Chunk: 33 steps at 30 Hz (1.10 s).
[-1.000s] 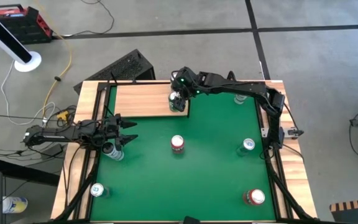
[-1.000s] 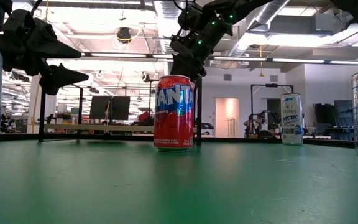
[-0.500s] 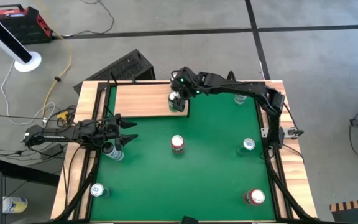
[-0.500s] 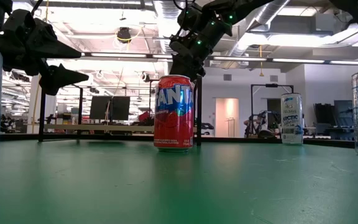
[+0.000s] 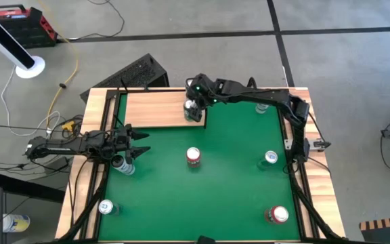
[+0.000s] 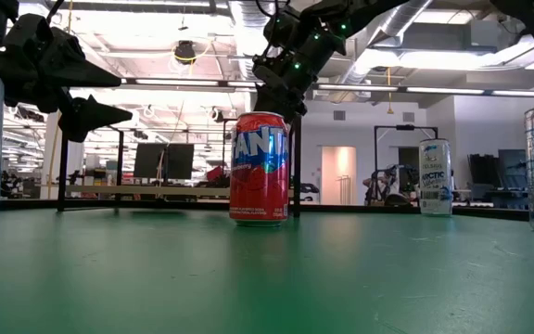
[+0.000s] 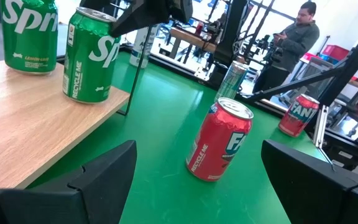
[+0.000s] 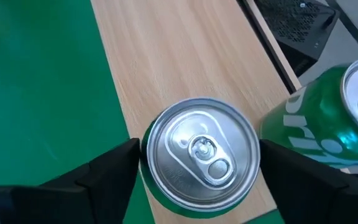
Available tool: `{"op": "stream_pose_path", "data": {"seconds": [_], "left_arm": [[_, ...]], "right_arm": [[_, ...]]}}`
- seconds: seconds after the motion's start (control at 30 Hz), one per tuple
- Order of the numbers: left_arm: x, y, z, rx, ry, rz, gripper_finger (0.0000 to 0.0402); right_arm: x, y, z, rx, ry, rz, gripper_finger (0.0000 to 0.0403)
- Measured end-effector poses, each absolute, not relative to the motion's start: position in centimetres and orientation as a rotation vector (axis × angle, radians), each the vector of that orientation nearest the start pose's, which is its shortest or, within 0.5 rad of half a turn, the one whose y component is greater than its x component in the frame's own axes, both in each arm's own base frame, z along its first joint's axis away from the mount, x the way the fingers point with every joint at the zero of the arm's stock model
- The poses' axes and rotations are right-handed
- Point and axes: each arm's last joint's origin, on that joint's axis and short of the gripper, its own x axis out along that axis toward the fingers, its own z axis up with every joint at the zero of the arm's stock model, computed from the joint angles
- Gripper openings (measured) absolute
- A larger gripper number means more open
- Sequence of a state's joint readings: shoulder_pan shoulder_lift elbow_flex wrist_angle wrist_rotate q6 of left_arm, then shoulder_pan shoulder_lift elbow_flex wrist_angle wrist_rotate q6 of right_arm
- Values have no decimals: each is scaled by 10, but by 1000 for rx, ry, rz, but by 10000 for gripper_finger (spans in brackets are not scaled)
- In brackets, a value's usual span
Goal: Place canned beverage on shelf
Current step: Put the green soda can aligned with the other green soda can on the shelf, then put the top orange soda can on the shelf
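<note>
The shelf [image 5: 158,108] is a light-wood board on thin black uprights at the table's far left. Two green Sprite cans stand upright on its right end. My right gripper [image 5: 193,107] reaches down over the one by the shelf's near edge [image 8: 199,155], opening around it. The other Sprite can [image 8: 328,118] stands just behind. Both cans also show in the left wrist view [image 7: 92,59] [image 7: 30,34]. My left gripper [image 5: 143,144] hangs open and empty above the table's left side, pointing at a red Fanta can [image 7: 219,140]. My right gripper has the green can between its two fingers, one on each opposite side just below the rim [image 8: 145,177]. The fingers [image 8: 114,171] come from above, pointing down. The can stands upright with its base on the shelf board, at the near right corner.
A red Fanta can [image 5: 193,156] stands mid-table. A silver can [image 5: 270,158] and a red can [image 5: 277,215] stand at the right. Two pale cans [image 5: 122,165] [image 5: 105,207] stand at the left, one under my left arm. A person [image 7: 294,40] stands beyond the table.
</note>
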<state>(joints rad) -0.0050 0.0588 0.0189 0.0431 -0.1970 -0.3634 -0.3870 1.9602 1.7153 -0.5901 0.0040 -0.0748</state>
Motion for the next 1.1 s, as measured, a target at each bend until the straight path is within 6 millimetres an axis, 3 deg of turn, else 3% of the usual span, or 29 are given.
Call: {"op": "stream_pose_path", "data": {"seconds": [0.13,0.4,0.6,0.73,0.83,0.97,1.1], "left_arm": [[100,5,170,-363,-38,189,332],[100,5,170,-363,-38,189,332],[100,5,170,-364,-39,188,332],[100,5,170,-363,-47,187,332],[100,5,171,-364,-55,184,332],[100,5,171,-361,-53,181,332],[100,5,171,-358,-54,179,332]], "right_arm": [[406,-162,274,53,849,-318,372],[400,-160,292,31,796,-337,371],[386,-146,327,0,717,-354,370],[381,-116,350,-11,653,-279,370],[381,-82,359,-2,642,-158,370],[376,-31,360,-24,718,3,370],[365,17,348,-28,821,77,370]]}}
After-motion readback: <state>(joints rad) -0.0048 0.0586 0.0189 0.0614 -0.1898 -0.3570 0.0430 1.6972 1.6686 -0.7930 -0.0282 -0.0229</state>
